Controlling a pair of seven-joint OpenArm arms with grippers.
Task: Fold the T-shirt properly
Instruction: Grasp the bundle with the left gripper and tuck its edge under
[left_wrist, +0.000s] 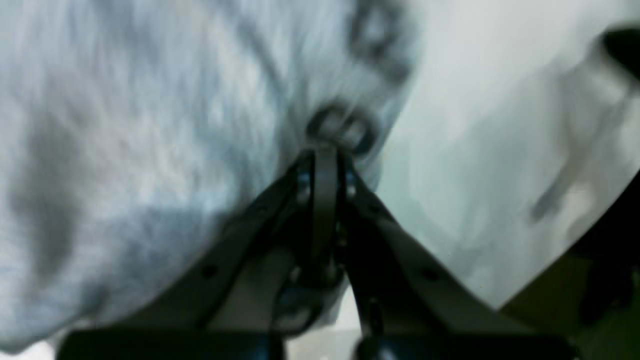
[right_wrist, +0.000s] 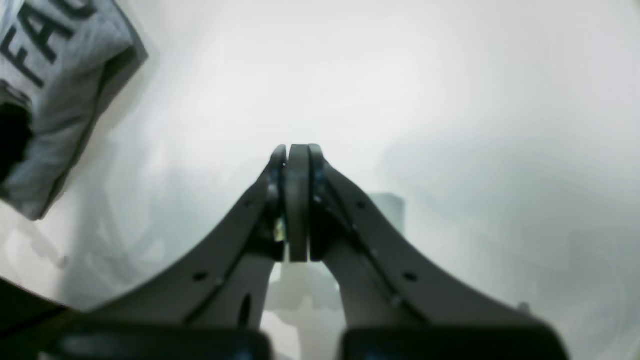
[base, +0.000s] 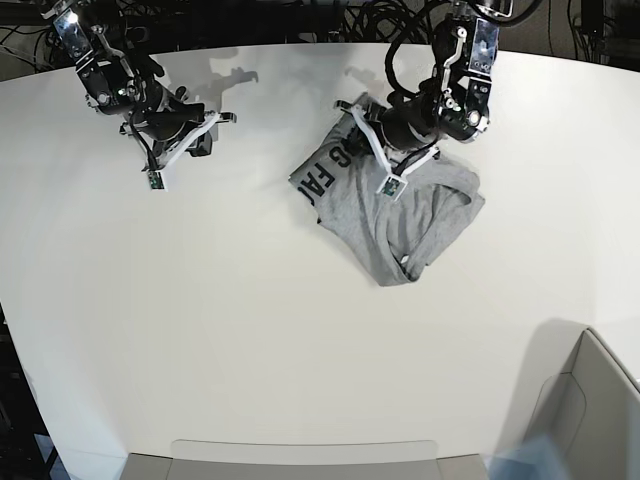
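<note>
Base view: I judge folding barely begun; the T-shirt (base: 400, 215) lies crumpled, lettering partly showing, just right of the counter's (base: 250, 330) centre, toward the back. My left end effector (left_wrist: 327, 145) is closed, seemingly pinching its cloth. My right end effector (right_wrist: 296, 150) is closed, empty, well apart at far left.

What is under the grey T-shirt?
Only the white table shows around the crumpled T-shirt. The cloth covers whatever lies beneath it, so nothing else can be seen there. The left gripper is over the shirt.
</note>
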